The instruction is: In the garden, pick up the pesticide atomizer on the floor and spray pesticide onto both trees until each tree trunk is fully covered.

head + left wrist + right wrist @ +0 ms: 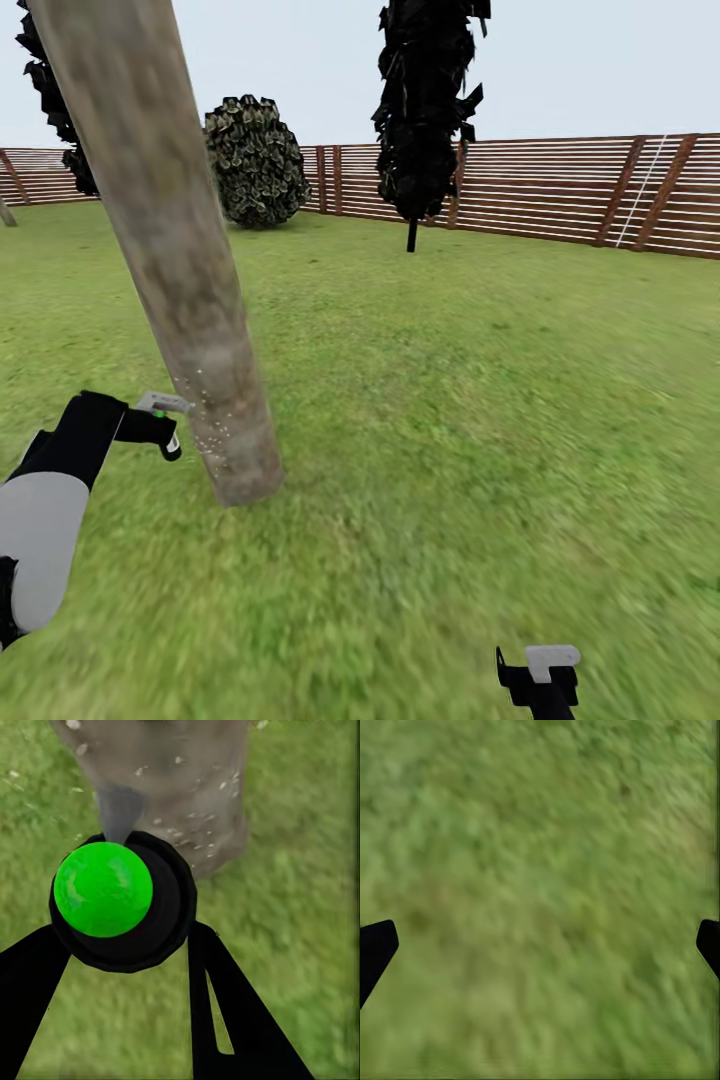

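Item: pesticide atomizer (120, 900), dark round body with a bright green cap facing my left wrist camera, grey nozzle aimed at the tree trunk (170, 250). Location: in my left gripper (124, 945), low and just beside the trunk's base. State of the left pincer: fingers (225, 1005) closed on the bottle's sides.

Handling, by my estimate: small, light, rigid, smooth-walled, so likely to twist in the grip. Best held across the body, below the head, leaving the nozzle clear.

Item: pesticide (205, 425), fine white specks on the lowest bark only; the trunk above looks bare.

Item: right gripper (540, 680), low over the lawn (450, 400), spread wide, holding nothing.

Surroundings: wooden fence (560, 190), black conifer (425, 110), rounded bush (255, 160).
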Controlling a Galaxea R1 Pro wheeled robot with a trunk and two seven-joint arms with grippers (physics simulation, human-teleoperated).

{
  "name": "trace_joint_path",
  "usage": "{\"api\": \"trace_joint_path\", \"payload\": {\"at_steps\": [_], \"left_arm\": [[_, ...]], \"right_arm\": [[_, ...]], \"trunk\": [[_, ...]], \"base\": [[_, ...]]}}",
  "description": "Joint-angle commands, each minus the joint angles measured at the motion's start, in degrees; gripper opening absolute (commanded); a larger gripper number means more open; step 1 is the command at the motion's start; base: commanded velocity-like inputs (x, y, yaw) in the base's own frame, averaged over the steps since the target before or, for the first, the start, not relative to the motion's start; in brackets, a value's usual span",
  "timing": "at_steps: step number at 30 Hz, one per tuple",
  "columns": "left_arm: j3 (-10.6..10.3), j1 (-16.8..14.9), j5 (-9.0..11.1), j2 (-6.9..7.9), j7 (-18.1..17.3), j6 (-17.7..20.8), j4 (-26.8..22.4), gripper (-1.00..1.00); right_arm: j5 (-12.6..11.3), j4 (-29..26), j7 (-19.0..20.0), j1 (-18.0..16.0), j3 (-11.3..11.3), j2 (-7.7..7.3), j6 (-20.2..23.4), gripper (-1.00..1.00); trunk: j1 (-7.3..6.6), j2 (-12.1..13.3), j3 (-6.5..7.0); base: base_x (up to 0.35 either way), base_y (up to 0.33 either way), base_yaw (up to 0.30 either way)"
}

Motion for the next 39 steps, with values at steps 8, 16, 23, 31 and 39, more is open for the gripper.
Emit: {"api": "trace_joint_path", "payload": {"at_steps": [8,16,23,31,39], "left_arm": [[0.3,0.1,-0.6,-0.06,-0.4,0.2,-0.1,-1.0],[0.8,0.0,-0.6,0.03,-0.1,0.2,-0.1,-1.0],[0.5,0.0,-0.6,-0.05,0.4,0.1,0.0,-1.0],[0.9,0.0,-0.5,-0.06,0.7,0.1,0.0,-1.0],[1.0,0.3,-0.5,-0.17,2.7,0.0,0.7,-1.0]], "right_arm": [[0.6,0.1,-0.3,0.0,-0.3,0.01,-0.1,1.0],[0.5,0.0,-0.3,0.0,-0.3,0.01,-0.1,1.0],[0.6,0.0,-0.3,0.0,-0.3,0.01,-0.1,1.0],[0.6,0.0,-0.3,0.0,-0.3,0.01,-0.1,1.0],[0.6,0.0,-0.3,0.0,-0.3,0.01,-0.1,1.0]], "trunk": [[-0.01,0.0,-0.05],[-0.01,0.0,-0.05],[-0.01,0.0,-0.05],[-0.01,0.0,-0.05],[-0.01,0.0,-0.05]], "base": [[0.0,-0.271,0.0],[0.0,-0.271,0.113],[0.0,-0.271,0.273],[0.051,-0.271,0.048],[0.087,-0.271,0.012]]}}
